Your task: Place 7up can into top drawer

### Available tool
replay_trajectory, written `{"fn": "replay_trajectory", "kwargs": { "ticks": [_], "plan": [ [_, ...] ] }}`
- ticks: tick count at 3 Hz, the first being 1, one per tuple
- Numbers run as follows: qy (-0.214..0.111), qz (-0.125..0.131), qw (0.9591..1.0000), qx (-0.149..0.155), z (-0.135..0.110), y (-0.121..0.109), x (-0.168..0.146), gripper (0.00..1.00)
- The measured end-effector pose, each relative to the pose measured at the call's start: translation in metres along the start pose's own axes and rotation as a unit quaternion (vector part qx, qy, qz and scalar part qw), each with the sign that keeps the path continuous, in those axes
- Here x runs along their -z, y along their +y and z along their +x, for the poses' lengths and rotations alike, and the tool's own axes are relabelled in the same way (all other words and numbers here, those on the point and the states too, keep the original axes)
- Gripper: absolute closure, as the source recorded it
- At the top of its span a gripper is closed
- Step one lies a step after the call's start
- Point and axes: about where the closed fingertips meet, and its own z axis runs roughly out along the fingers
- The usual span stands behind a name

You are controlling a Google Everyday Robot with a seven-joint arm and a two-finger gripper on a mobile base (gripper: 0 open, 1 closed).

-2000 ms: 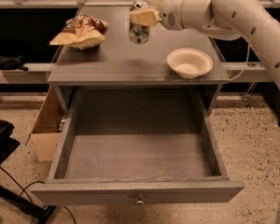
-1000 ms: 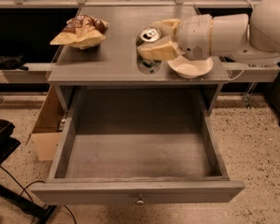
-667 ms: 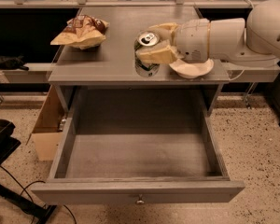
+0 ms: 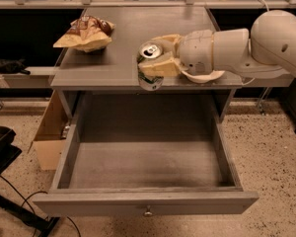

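Note:
The 7up can [image 4: 150,67] is silvery-green with a silver pull-tab top. It hangs upright in the air over the front edge of the tabletop, above the back of the top drawer. My gripper [image 4: 159,58] reaches in from the right and is shut on the can, with cream fingers [image 4: 158,68] wrapped around its body. The top drawer [image 4: 145,164] is pulled wide open below. It is a shallow grey wooden tray with nothing inside and a small round metal knob [image 4: 148,212] on its front panel.
A crumpled chip bag [image 4: 86,33] lies at the tabletop's back left. A white bowl [image 4: 207,76] sits on the right, mostly hidden behind my wrist. A cardboard box [image 4: 52,132] stands on the floor at the left, beside a black base [image 4: 2,147].
My gripper has carried the can from high over the back of the tabletop down and forward to the table's front edge, above the open drawer.

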Motion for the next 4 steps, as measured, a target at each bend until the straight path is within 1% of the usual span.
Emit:
{"fn": "replay_trajectory", "kwargs": {
  "ticks": [1,2,3,4],
  "plan": [
    [0.016,-0.037,0.999,-0.018,0.041,0.057,-0.034,1.0],
    [0.014,-0.078,0.9966,-0.023,0.085,0.102,-0.068,1.0],
    [0.01,-0.078,0.9969,-0.008,0.132,0.117,-0.084,1.0],
    [0.022,-0.052,0.9983,-0.013,0.193,0.114,-0.082,1.0]
  ]
}}
